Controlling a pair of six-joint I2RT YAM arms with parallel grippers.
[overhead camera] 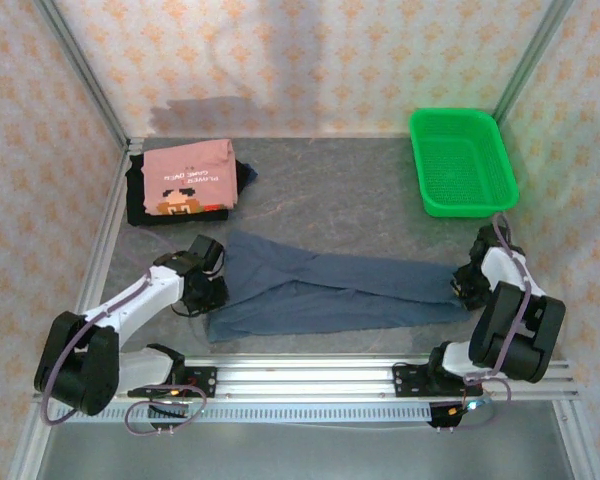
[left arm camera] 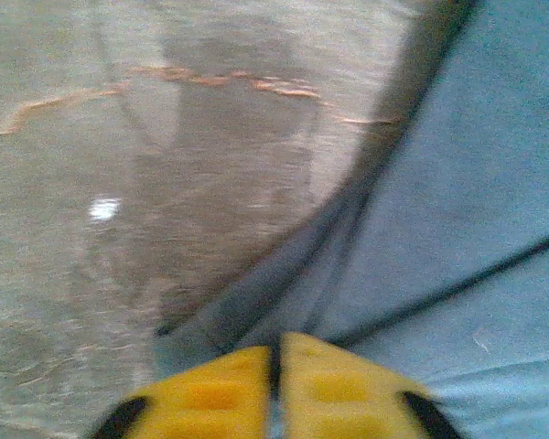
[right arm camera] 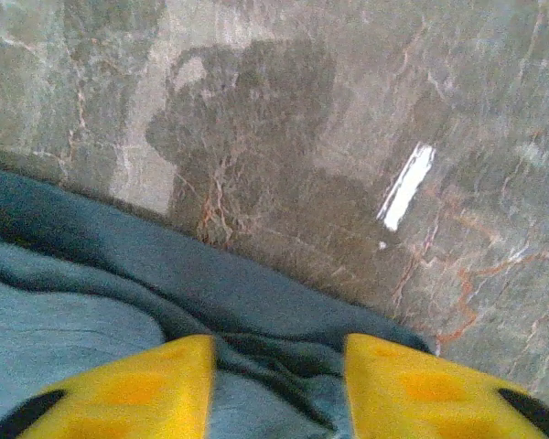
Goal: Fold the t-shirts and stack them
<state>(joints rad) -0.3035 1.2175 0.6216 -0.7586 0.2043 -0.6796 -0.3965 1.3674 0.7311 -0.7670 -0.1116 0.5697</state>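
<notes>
1. Lying flat, the slate-blue t-shirt point(overhead camera: 330, 295) stretched left of the green mesh basket point(overhead camera: 463, 160), nearer the arms.
2. The left gripper point(left arm camera: 276, 357) was nearly shut over its edge.
3. The right gripper point(right arm camera: 279, 366) stood open over its other end.

even, bright light. the left wrist view is blurred. ahead of the right gripper point(right arm camera: 276, 389) lie its shadow point(right arm camera: 256, 119) and a glare streak point(right arm camera: 407, 187).
</notes>
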